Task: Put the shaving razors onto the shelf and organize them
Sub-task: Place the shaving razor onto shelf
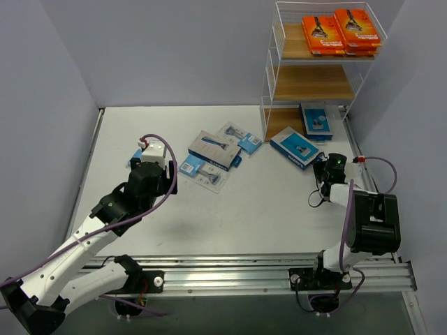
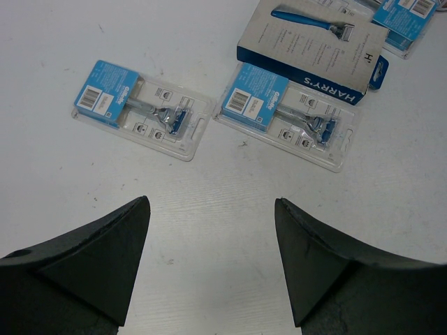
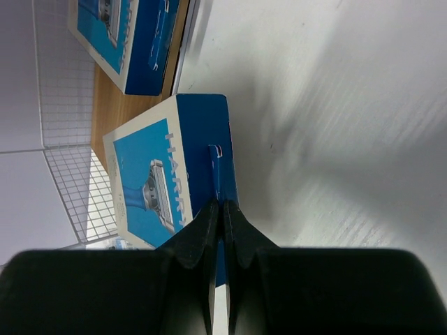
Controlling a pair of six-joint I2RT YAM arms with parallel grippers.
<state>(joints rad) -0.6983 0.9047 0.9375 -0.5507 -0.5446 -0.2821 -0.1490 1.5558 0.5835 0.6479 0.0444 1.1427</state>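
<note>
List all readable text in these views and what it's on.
"HARRY'S": edge of the blue-and-grey box, upside down in the left wrist view.
"HARR", the rest unclear: face of the blue box in the right wrist view.
Blister-pack cards and orange boxes: print too small or blurred to read.

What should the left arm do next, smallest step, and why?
Probably shift the left gripper forward and slightly toward the left of its wrist view, centring over the lone blister pack. Its jaws stand open above bare table, short of both packs. That pack lies flat and free; the other blister pack is partly overlapped by the Harry's box, so it looks harder to pick.
</note>
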